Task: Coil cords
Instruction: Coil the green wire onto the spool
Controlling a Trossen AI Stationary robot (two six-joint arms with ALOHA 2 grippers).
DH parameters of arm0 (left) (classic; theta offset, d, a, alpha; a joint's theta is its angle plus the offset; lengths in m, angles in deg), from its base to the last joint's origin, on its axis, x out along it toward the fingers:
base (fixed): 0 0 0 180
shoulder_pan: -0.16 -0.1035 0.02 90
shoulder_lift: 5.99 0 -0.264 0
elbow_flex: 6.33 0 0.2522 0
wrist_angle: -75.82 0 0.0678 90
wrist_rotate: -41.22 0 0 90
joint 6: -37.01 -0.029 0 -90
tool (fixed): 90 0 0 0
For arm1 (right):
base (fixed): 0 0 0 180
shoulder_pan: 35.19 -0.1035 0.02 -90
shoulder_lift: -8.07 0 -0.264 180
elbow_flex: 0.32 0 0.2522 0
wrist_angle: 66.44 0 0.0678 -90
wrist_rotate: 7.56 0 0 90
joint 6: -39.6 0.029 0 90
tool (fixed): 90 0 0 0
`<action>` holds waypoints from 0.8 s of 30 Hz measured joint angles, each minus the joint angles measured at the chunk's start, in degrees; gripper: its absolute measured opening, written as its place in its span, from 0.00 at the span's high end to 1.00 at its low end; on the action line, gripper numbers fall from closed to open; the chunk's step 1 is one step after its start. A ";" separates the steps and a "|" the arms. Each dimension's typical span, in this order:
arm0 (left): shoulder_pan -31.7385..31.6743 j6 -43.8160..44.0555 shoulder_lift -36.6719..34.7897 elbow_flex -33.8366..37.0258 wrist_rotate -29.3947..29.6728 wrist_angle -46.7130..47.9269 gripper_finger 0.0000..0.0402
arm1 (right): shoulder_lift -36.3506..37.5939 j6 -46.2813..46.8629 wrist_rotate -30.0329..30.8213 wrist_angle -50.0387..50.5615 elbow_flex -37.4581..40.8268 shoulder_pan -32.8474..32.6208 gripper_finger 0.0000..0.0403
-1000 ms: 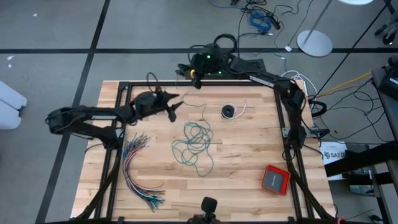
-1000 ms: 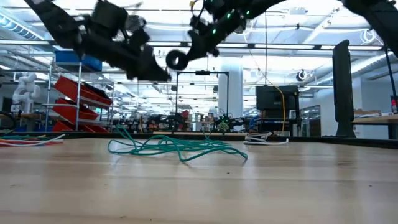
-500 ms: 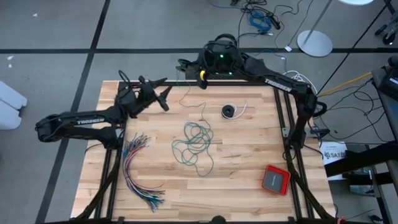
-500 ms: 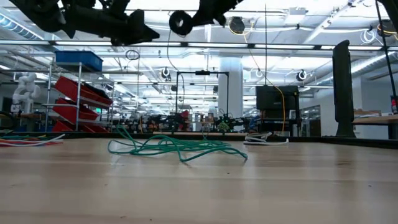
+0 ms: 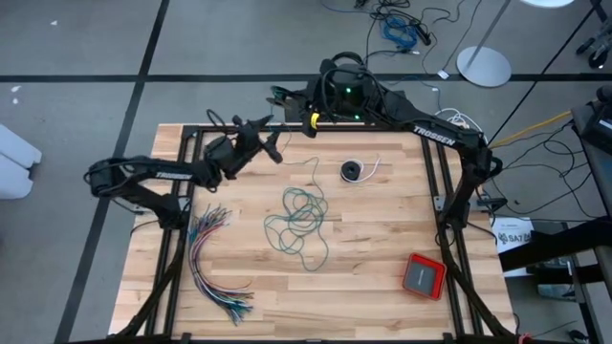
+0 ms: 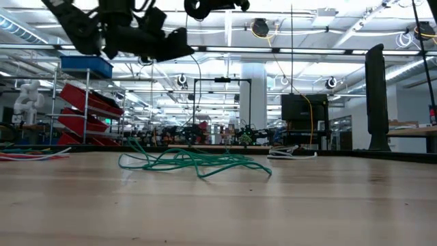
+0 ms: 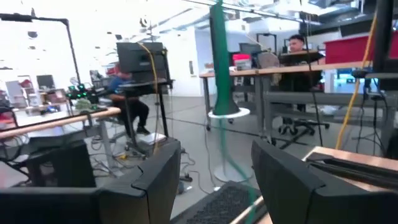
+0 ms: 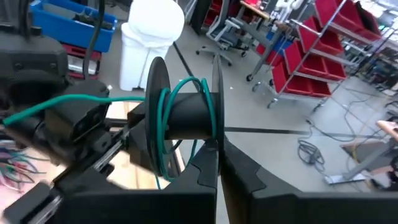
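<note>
Teal-green cord lies in a loose tangle near the middle of the wooden table in the high view, one strand running up toward the far edge. A small black cord coil with a short white tail rests beyond it, a fanned bundle of coloured wires at the left and a red box near the right front. The left gripper and right gripper hover over the far edge.

Low view: the teal cord sprawls on the tabletop, arms above.

Left wrist view: the left gripper's fingers stand parted, a teal strand running between them, not clamped.

Right wrist view: the right gripper is clenched on a black spool wound with teal cord.
</note>
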 joint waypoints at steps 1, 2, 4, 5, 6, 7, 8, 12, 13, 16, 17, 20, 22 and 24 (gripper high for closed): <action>0.15 0.22 1.07 -0.78 -0.05 -0.04 0.49 | 0.14 -0.41 0.44 0.19 0.00 -0.05 1.00; 0.28 0.77 1.92 -1.46 -0.15 -0.09 0.49 | 0.23 -0.62 0.67 0.21 0.00 -0.02 1.00; 0.48 1.42 3.43 -2.42 -0.03 -1.49 0.49 | 0.43 -0.93 1.26 0.13 0.00 -0.04 1.00; 0.51 1.40 3.90 -2.75 0.22 -1.71 0.49 | 0.58 -1.11 1.37 0.20 0.00 -0.03 1.00; 0.51 1.40 4.19 -3.00 0.77 -1.65 0.49 | 0.65 -1.20 1.48 0.26 0.00 0.00 1.00; 0.51 1.40 4.37 -3.17 1.51 -1.51 0.49 | 0.69 -1.35 1.50 0.17 0.00 -0.02 1.00; 0.51 1.36 4.43 -3.21 2.56 -1.39 0.49 | 0.94 -1.49 1.52 0.35 0.00 0.00 1.00; 0.51 1.06 4.45 -3.21 4.82 -0.33 0.49 | 2.14 -2.75 2.96 1.13 0.00 0.00 1.00; 0.51 1.27 4.45 -3.21 4.78 -0.41 0.49 | 2.43 -3.00 3.18 1.22 0.00 0.00 1.00; 0.53 1.52 4.45 -3.21 4.32 -1.46 0.49 | 3.06 -2.98 3.05 1.22 0.00 0.00 1.00; 0.53 1.53 4.45 -3.21 3.94 -1.98 0.49 | 3.10 -2.98 3.07 1.18 0.00 0.00 1.00; 0.51 1.80 4.45 -3.21 0.18 -4.95 0.49 | 3.10 -2.83 2.98 1.03 0.00 -0.14 1.00; 0.53 3.37 4.45 -3.83 -2.96 -5.70 0.49 | 2.99 -2.80 2.97 0.82 0.00 -0.34 1.00; 0.58 5.02 4.45 -4.36 -5.54 -5.46 0.49 | 2.85 -2.74 2.97 0.24 0.00 -0.63 1.00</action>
